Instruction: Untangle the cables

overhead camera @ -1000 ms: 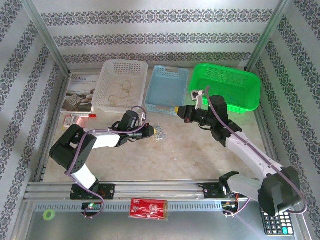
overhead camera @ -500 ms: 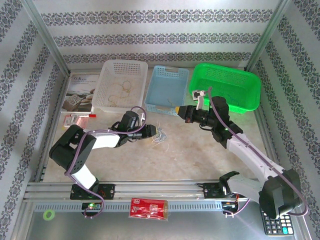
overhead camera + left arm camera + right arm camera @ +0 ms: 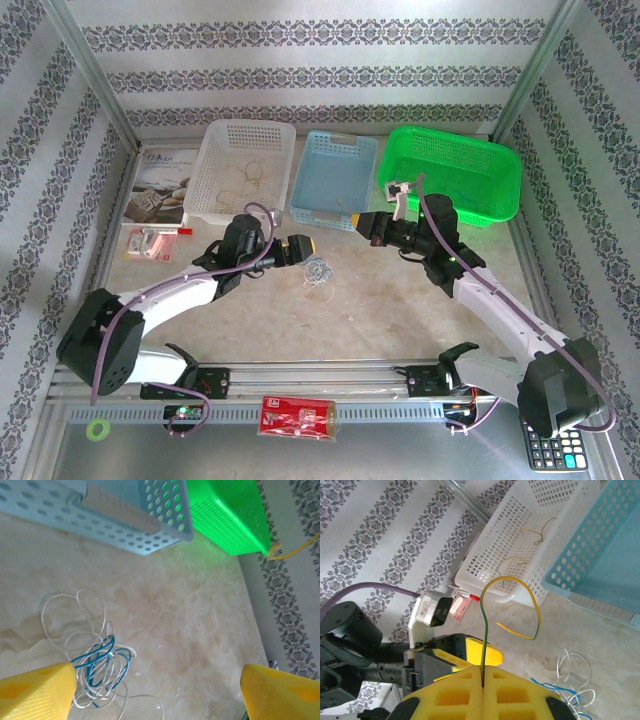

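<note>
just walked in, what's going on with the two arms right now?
The two arms are working on a clump of thin cables. The right gripper is shut on a yellow cable, pinched between its pads and held up in the air near the blue basket. The left gripper stands open above the white and blue tangle, which lies loose on the table.

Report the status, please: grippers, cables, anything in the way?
Left gripper open near white and blue cables, tangled on table. Right gripper shut on yellow cable, beside blue basket. No blocker seen.
</note>
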You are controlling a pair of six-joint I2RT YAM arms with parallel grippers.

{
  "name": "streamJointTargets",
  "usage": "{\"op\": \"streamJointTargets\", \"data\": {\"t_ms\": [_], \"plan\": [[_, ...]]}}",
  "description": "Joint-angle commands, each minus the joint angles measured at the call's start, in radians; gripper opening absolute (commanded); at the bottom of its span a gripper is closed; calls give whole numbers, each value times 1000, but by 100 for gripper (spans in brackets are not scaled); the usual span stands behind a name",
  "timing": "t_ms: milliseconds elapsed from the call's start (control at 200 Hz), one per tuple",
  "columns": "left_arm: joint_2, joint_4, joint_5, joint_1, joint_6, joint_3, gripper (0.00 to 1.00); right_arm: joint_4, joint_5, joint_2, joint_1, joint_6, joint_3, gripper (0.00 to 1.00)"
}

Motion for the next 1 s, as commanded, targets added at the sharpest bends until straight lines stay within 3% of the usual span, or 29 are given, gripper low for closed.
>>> {"op": "streamJointTargets", "data": {"t_ms": [0,400,994], "plan": [[-37,78,-39,-9,-95,13,87,56,-23,-6,-11,28,-15,0],[53,423,-86,-10,-386,35,74,134,-53,18,19,87,-22,0],[148,563,-91,-26,-463,38,50,164,-40,46,57,94,-20,0]]}}
